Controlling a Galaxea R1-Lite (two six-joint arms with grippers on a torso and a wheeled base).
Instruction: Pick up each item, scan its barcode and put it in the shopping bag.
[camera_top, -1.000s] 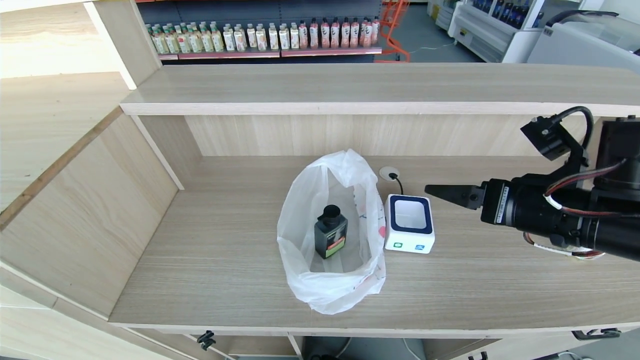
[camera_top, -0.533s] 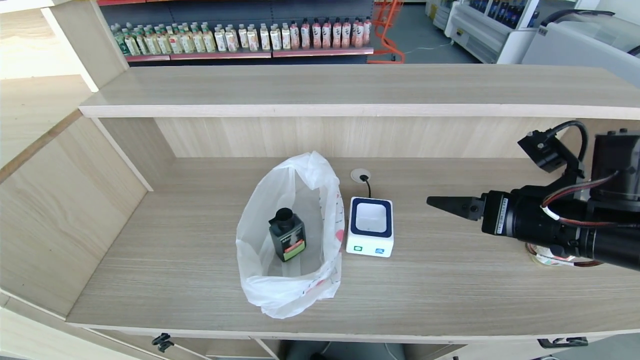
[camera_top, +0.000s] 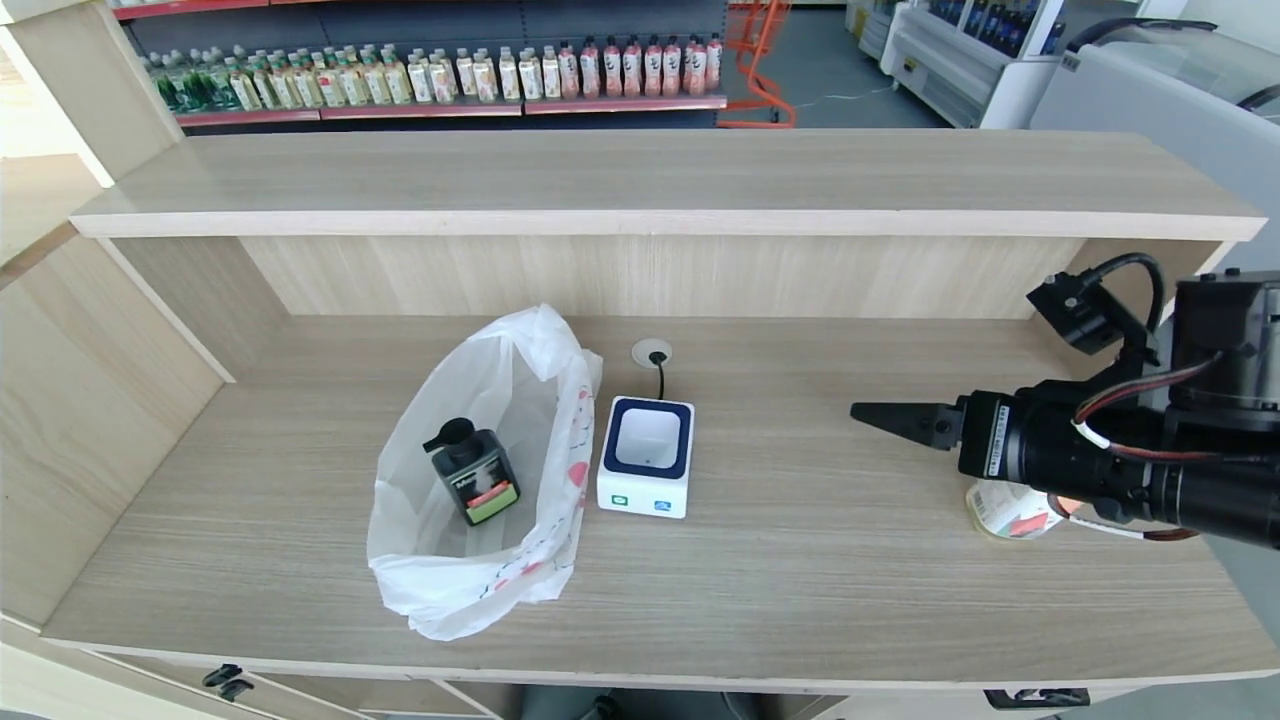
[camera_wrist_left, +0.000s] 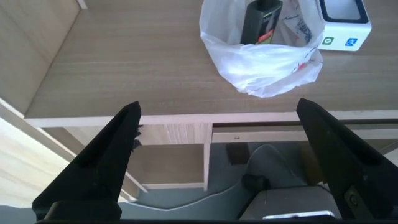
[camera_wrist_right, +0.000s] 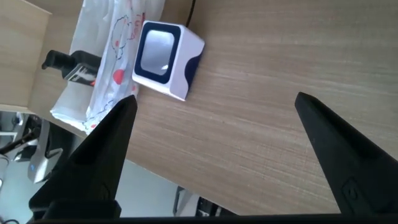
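Observation:
An open white plastic shopping bag (camera_top: 455, 560) stands on the wooden counter (camera_top: 800, 560) with a dark pump bottle (camera_top: 470, 483) inside it. Just right of the bag sits the white and blue barcode scanner (camera_top: 646, 468). My right gripper (camera_top: 885, 418) hovers over the counter well to the right of the scanner, open and holding nothing. In the right wrist view it (camera_wrist_right: 214, 155) looks past its spread fingers at the scanner (camera_wrist_right: 165, 59) and the bag (camera_wrist_right: 106, 68). A pale labelled container (camera_top: 1003, 512) stands partly hidden under my right arm. My left gripper (camera_wrist_left: 217, 162) hangs open below the counter's front edge, near the bag (camera_wrist_left: 264, 53).
A raised wooden ledge (camera_top: 640, 175) runs along the back of the counter, and a side wall (camera_top: 90, 400) closes its left end. The scanner's cable goes into a round grommet (camera_top: 651, 352). Shelves of drinks (camera_top: 450, 75) stand far behind.
The whole head picture has shifted left, so I moved sideways to the right. More of the labelled container now shows under my right arm. The bag, bottle and scanner stayed put on the counter.

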